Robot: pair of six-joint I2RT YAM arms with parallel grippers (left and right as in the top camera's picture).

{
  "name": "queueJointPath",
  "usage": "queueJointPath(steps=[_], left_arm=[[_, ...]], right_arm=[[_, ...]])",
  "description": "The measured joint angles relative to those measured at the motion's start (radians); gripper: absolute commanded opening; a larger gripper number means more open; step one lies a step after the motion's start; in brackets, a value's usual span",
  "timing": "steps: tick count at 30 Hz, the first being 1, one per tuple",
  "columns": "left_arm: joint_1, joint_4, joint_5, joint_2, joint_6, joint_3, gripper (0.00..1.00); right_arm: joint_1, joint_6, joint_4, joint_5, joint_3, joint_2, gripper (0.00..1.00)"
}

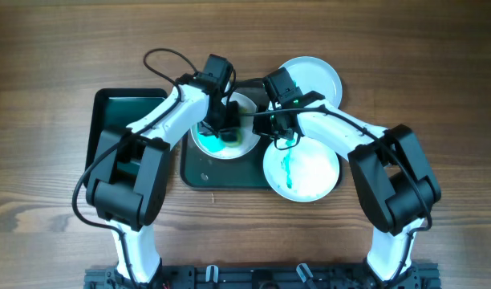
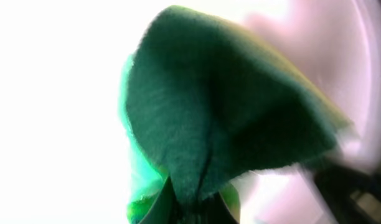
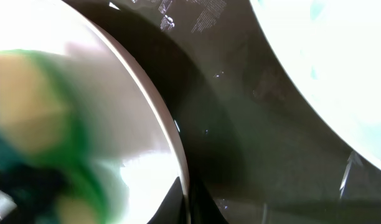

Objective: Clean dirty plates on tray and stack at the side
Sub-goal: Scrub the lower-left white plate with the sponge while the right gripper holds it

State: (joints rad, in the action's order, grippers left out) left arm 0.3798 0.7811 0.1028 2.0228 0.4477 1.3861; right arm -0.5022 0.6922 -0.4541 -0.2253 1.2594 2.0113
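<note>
The dark grey-green tray [image 1: 204, 172] lies at mid-table. One white plate [image 1: 244, 143] with teal smears rests on it. My left gripper [image 1: 221, 128] is shut on a green sponge [image 2: 228, 112] and presses it on this plate [image 2: 53, 93]. My right gripper [image 1: 265, 122] is shut on the plate's right rim [image 3: 172, 143], its jaws [image 3: 185, 202] either side of the rim. A second plate [image 1: 310, 172] with a teal streak sits at the tray's front right. A third, cleaner plate [image 1: 314, 76] sits at its back right.
A smaller glossy black tray [image 1: 117, 120] lies left of the grey-green tray, under my left arm. The right wrist view shows bare tray floor [image 3: 253, 143] and another plate's edge [image 3: 340, 74]. Wooden table surrounds everything.
</note>
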Motion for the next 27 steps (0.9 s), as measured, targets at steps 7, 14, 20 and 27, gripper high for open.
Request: queueJointPath(steps=[7,14,20,27], left_arm=[[0.003,0.145,-0.311,0.001,0.209,0.017,0.04],[0.051,0.032,0.059,0.002,-0.011,0.016,0.04],[0.06,-0.092,0.09,0.006,0.06,0.016,0.04],[0.046,0.039,-0.178,0.006,0.296,0.021,0.04]], right_arm=[[-0.001,0.0,0.006,-0.007,0.0,0.001,0.04],[0.006,0.0,-0.002,-0.006,0.0,0.001,0.04],[0.006,-0.002,-0.002,-0.006,0.0,0.001,0.04],[0.006,-0.005,-0.001,-0.007,0.0,0.001,0.04]])
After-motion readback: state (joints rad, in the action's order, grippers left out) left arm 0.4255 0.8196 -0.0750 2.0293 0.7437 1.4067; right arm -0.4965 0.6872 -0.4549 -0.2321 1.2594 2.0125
